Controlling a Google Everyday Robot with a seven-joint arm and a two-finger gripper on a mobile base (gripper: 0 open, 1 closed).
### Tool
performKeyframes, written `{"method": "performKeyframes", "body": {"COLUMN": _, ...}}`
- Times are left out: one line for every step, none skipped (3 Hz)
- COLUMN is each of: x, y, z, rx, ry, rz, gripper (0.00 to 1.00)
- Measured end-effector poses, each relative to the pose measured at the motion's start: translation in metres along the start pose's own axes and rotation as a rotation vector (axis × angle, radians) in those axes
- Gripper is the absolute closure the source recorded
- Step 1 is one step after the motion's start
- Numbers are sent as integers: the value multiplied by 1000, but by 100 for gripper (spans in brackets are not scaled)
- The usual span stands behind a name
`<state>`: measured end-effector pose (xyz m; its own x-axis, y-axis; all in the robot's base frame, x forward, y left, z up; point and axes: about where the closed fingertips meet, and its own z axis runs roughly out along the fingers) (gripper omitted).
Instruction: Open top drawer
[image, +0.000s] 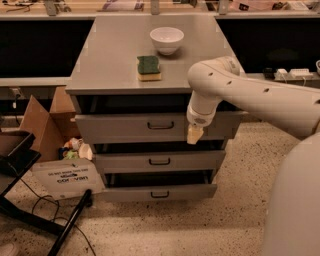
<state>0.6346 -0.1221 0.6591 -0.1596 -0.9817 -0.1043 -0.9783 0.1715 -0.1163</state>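
Top drawer (120, 129) is the uppermost of three under the grey worktop (115, 55); its front stands a little forward of the worktop edge with a dark gap above it, so it reads as partly out rather than fully shut. Its handle (161, 125), at the centre of the front, is free; nothing touches it.

Gripper (194, 134) hangs tip-down from the white arm (250, 95), in front of the right part of that drawer front, at about its lower edge and well to one side of the handle. Whether it is open or closed cannot be told from this view; contact with the front cannot be confirmed either; nothing is seen held.

Step in hand, as judged: grasp under way at the right part of the drawer front. The next move calls for a straight pull outward, square to the front.

Noted: middle drawer (125, 162) and bottom drawer (125, 193) carry similar handles (a drop in height would put the gripper on the wrong one); a bowl (166, 39) and a sponge (149, 67) sit on the worktop, out of the pull path.
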Motion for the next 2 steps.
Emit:
{"method": "performKeyframes", "body": {"x": -1, "y": -2, "z": -12, "rx": 0, "ry": 0, "rz": 0, "gripper": 81}}
{"method": "performKeyframes", "body": {"x": -2, "y": -3, "z": -21, "rx": 0, "ry": 0, "rz": 0, "gripper": 100}}
